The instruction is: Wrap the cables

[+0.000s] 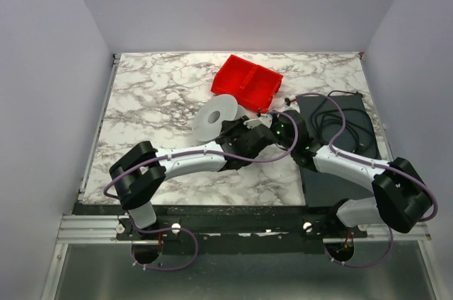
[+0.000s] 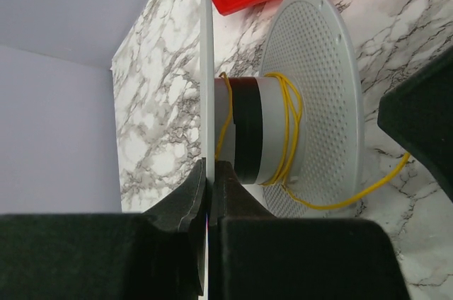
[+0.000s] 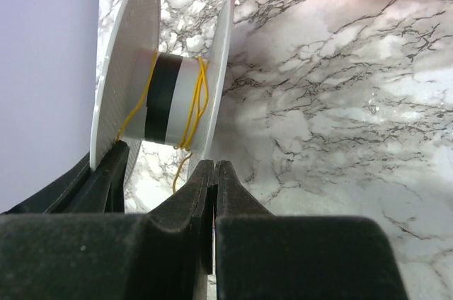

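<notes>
A white spool stands tilted on the marble table. In the left wrist view, the thin yellow cable is looped a few times round the spool's black-and-white hub. My left gripper is shut on the edge of the near flange. The cable's loose end runs right to one of my right gripper's fingers. In the right wrist view my right gripper is shut just below the spool. The cable drops behind its fingers. Both grippers meet beside the spool.
A red two-part bin sits just behind the spool. A dark mat with a coiled black cord lies at the right of the table. Walls close in the table on three sides.
</notes>
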Robot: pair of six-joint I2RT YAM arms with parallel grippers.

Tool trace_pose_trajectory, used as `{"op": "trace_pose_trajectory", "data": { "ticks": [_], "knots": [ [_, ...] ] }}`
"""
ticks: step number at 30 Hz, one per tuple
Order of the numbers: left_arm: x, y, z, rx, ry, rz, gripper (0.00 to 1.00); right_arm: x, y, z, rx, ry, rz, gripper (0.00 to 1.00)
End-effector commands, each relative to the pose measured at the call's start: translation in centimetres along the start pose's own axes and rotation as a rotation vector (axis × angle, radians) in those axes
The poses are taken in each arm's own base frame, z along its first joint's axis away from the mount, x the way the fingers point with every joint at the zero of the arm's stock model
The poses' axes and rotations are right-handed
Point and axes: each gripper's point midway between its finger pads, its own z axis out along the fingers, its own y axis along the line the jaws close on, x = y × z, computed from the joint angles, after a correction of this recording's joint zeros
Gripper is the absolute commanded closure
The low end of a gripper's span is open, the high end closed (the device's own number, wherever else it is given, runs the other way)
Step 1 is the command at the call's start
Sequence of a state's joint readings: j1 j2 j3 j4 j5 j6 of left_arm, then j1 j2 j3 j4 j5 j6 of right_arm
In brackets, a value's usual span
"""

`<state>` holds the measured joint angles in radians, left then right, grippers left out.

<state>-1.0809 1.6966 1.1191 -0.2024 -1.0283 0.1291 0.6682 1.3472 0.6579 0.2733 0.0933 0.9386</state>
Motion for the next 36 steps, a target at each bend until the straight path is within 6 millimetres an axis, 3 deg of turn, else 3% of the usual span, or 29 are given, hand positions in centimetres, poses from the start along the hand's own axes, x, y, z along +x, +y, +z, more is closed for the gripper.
{"op": "trace_pose_trajectory", "data": {
  "ticks": [1,7,14,25,36],
  "knots": [
    [3.7,-4.7,0.0,0.173,0.059,0.12,1.0,-2.9,2.8,-0.3,-0.12,-0.122,-0.015,0.99],
    [4.3,-5.8,-0.5,0.234,0.065,0.117,1.0,-2.7,2.8,0.4,-0.155,-0.139,-0.032,0.99],
    [5.1,-6.7,-0.8,0.288,0.074,0.117,1.0,-3.5,2.4,-0.4,-0.194,-0.178,-0.028,0.99],
    [6.7,-8.3,-1.8,0.389,0.108,0.073,1.0,-0.5,1.9,0.4,-0.35,-0.055,0.078,0.99],
    [7.0,-10.2,-3.7,0.531,0.18,0.012,1.0,2.2,-2.2,2.1,-0.296,0.031,0.189,0.99]
  ]
}}
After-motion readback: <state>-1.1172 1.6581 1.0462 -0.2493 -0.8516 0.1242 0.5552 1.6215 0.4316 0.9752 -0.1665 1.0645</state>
